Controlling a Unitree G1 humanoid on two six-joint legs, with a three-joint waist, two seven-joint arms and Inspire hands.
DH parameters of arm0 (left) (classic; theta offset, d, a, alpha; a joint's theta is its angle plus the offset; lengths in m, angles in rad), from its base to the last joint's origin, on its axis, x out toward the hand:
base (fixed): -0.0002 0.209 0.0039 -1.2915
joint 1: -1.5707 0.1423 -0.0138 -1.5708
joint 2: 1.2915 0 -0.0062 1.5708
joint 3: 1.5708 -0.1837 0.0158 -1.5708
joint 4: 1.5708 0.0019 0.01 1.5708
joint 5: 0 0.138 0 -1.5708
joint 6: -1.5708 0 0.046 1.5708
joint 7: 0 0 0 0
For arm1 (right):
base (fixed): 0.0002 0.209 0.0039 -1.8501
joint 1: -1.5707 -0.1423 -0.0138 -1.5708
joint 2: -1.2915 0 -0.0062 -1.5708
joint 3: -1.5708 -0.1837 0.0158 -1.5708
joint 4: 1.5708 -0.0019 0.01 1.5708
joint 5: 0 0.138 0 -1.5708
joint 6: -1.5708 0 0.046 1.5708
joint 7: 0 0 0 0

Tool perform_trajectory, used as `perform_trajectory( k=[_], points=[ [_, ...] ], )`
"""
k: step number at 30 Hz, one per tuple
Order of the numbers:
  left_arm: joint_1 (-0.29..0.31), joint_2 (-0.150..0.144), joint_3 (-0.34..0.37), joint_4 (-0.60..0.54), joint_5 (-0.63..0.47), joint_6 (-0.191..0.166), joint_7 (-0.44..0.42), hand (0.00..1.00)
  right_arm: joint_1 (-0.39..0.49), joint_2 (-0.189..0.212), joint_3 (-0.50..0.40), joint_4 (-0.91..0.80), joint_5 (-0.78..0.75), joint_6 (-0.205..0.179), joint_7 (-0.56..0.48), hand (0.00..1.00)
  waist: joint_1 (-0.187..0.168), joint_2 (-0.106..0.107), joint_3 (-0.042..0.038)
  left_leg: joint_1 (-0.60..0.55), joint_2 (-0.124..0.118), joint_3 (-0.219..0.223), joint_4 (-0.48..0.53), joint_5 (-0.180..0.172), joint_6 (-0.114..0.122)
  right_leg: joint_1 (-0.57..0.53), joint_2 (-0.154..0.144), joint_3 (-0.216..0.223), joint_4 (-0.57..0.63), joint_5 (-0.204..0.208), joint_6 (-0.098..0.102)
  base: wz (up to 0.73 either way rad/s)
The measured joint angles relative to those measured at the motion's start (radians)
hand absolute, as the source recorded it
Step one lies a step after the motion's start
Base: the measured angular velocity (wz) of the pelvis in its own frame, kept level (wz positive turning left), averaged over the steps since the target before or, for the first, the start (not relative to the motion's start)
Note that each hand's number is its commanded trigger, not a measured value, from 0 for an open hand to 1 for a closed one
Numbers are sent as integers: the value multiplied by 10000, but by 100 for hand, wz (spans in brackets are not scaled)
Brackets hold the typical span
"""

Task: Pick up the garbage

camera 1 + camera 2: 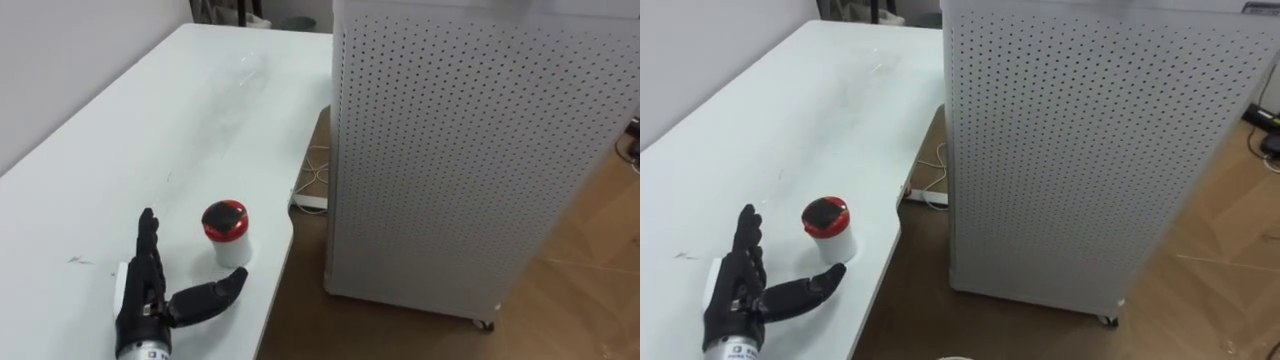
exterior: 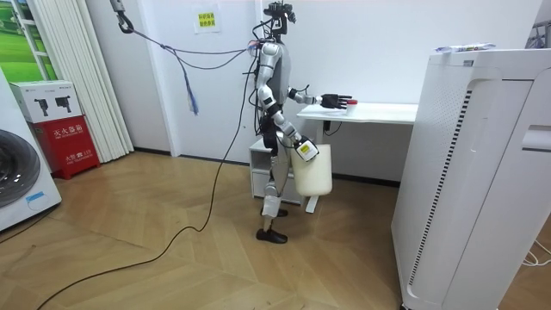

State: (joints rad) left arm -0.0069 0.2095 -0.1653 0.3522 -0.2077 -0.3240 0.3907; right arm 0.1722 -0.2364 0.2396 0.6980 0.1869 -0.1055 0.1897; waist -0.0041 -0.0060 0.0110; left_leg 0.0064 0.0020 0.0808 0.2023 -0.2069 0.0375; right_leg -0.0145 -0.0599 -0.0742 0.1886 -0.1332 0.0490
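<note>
Currently | left hand (image 1: 141, 298) hovering released over white table (image 1: 150, 130) | red-lidded white cup (image 1: 229, 236) standing beside thumb | right hand (image 2: 302, 148) by cream bin (image 2: 313, 174), grasp: cannot tell

Left hand (image 1: 745, 290) held above the white table (image 1: 820, 110), lower left of the frame, beside a small cup (image 1: 828, 232).
You see its fingers straight, pointing up the frame. The thumb angles right, its tip just below the red-lidded white cup; you cannot tell if they touch. A tall perforated white cabinet (image 1: 1080, 150) stands on the wooden floor (image 1: 1210, 280) at right.
</note>
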Motion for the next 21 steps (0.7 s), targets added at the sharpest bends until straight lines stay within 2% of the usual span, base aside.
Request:
perform_trajectory(
  k=[5, 8, 21],
  points=[
    [-138, 1, 0, 7, -297, 144, 103, 0, 49, -2, 42, 0, 11, 122, -22, 100, -2, 19, 11, -40, 6, 0, 2, 0, 0, -56, 3, 6, 3, 0, 0, 0],
    [-227, 4, 9, 10, -486, 145, 153, 0, 51, -24, 41, -1, 7, 122, -25, 100, 7, 57, 35, -42, 7, 0, 2, -1, -2, -58, 3, 6, 4, 0, 0, 0],
    [-534, 8, 8, 69, -594, 145, 415, 0, 54, -26, 172, -9, -15, 122, -42, 100, -13, 78, 43, -31, 13, 38, 19, -1, -2, -53, 5, 14, 13, 1, -2, 0]
  ],
)
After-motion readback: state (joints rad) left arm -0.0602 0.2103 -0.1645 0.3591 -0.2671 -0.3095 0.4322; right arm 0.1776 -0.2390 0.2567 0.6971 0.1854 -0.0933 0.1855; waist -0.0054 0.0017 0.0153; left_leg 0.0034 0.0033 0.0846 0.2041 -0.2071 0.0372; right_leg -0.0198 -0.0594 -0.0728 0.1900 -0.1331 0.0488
